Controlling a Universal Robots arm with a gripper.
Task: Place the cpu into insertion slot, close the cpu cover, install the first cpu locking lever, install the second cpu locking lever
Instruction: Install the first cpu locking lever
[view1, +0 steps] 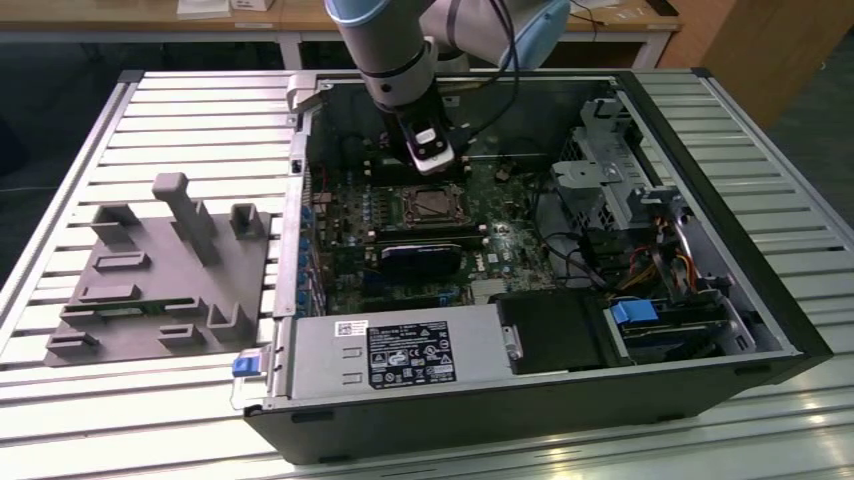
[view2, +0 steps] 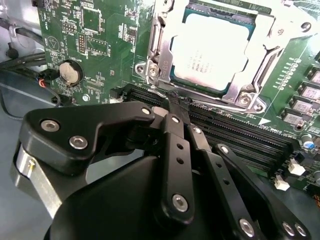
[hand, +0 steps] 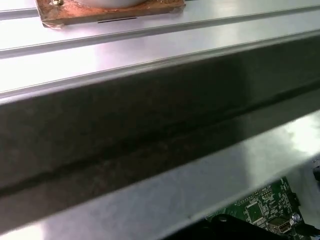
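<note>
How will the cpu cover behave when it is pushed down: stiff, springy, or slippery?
The cpu cover looks like thin sheet metal, so probably light and slightly springy. It lies flat around the cpu, so a downward push likely moves it little. Its shiny surface may be slippery.

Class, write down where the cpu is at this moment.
In the second wrist view the cpu sits framed by the cpu cover on the green motherboard, just beyond the gripper.
</note>
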